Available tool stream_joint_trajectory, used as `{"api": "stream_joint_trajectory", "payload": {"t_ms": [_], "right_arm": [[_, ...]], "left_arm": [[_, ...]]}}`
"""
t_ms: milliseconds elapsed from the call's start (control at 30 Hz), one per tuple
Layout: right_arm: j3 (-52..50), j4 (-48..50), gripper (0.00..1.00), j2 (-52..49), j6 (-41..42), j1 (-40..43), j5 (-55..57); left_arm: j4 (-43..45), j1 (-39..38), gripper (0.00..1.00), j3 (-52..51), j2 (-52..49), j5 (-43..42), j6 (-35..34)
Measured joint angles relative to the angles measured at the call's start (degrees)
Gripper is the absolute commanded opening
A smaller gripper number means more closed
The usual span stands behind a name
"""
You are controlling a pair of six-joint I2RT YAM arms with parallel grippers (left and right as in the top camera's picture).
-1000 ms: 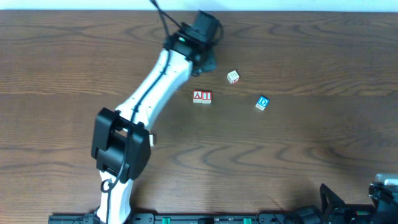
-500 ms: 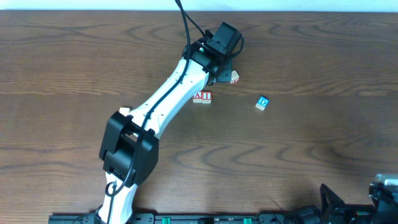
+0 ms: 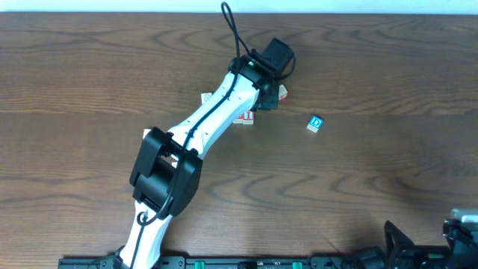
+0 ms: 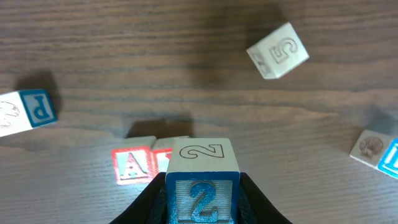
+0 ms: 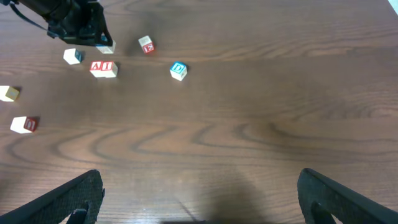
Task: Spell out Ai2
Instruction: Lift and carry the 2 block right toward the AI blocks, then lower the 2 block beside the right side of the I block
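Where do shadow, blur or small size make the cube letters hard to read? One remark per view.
Left wrist: 2 cube sharp between dark left fingers; a soft shadow lies behind the A cube. Overhead: even light, D cube tiny but readable, the left arm hides others. Right wrist: letters small, right fingers dark and soft-edged.

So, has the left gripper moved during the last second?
Yes. In the overhead view the left gripper has shifted right and downward, closer to the small wooden cube with the blue D, which stayed put.
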State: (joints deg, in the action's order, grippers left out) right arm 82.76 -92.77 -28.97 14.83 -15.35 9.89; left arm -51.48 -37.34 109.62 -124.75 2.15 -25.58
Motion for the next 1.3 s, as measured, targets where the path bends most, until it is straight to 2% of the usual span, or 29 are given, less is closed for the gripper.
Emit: {"api": "stream_joint_trajectory", "payload": {"t_ms": [967, 1300], "right_arm": [[0.00, 0.00, 0.99, 0.00, 0.00, 0.00, 0.00], [0.00, 0.00, 0.99, 0.00, 0.00, 0.00, 0.00]], "left_arm": [[0.83, -1.25, 0.05, 0.00, -4.59, -2.84, -7.28], [1.18, -1.25, 0.05, 0.00, -6.36, -3.30, -7.69]]}}
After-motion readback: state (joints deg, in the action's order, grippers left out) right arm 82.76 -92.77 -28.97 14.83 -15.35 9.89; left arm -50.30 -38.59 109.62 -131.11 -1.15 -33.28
